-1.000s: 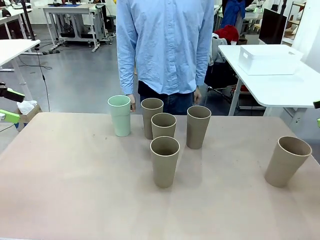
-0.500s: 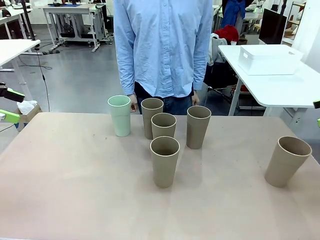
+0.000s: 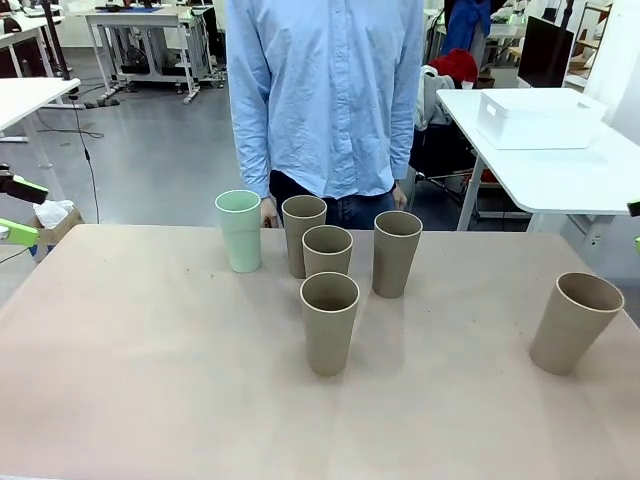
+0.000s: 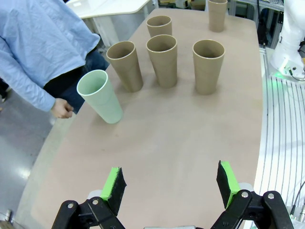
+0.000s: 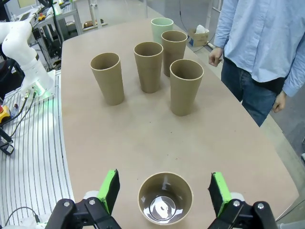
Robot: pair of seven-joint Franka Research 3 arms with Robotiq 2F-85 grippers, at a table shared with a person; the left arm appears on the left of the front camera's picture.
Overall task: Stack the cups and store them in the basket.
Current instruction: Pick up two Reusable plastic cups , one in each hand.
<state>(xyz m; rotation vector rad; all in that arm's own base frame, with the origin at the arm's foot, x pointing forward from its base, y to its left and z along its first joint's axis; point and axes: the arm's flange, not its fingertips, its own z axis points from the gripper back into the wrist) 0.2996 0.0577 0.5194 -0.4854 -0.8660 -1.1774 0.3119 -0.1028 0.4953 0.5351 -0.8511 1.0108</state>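
Note:
A mint green cup (image 3: 239, 232) stands at the far side of the table beside several tan cups clustered in the middle (image 3: 329, 322). One more tan cup (image 3: 574, 322) stands alone at the right. My right gripper (image 5: 164, 191) hangs open above that lone cup (image 5: 165, 198), whose mouth shows between the green pads. At the table's left edge my left gripper (image 4: 170, 181) is open and holds nothing, well short of the mint cup (image 4: 100, 96). The white basket (image 3: 538, 118) sits on a separate table at the far right.
A person in a blue shirt stands at the far edge, one hand (image 3: 268, 210) hanging just behind the mint cup. The tan table (image 3: 150, 380) has wide free room at the front and left. The other arm's white base (image 5: 24, 45) stands beside the table.
The person has shifted slightly at the far edge. The cups and both grippers have not moved.

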